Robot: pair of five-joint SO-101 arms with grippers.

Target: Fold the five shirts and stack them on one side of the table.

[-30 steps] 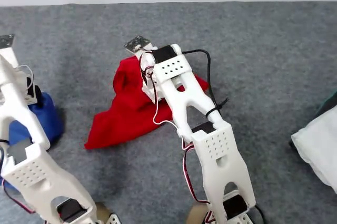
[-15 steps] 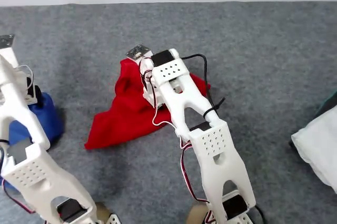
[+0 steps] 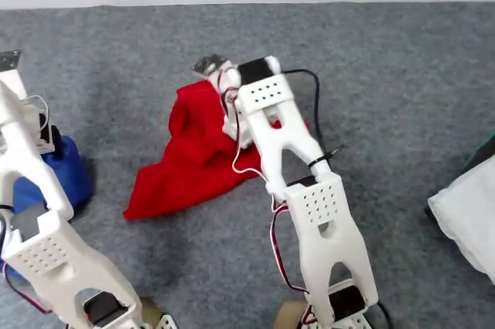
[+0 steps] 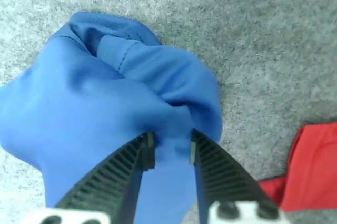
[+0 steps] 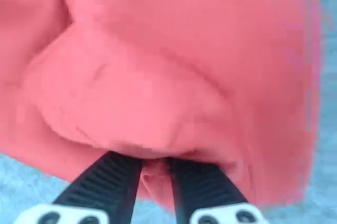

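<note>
- High view: the right arm (image 3: 278,124) bends over the crumpled red fabric shirt (image 3: 189,159) in the middle of the grey felt desk (image 3: 387,97), apparently gathering an edge to fold. Its wrist has swung rightward since half a second ago.
- Left wrist view: the left end effector (image 4: 169,150), partly open, hovers above the bunched blue fabric shirt (image 4: 105,103).
- Right wrist view: the right end effector (image 5: 155,168) grips red cloth, its jaws almost together.
</note>
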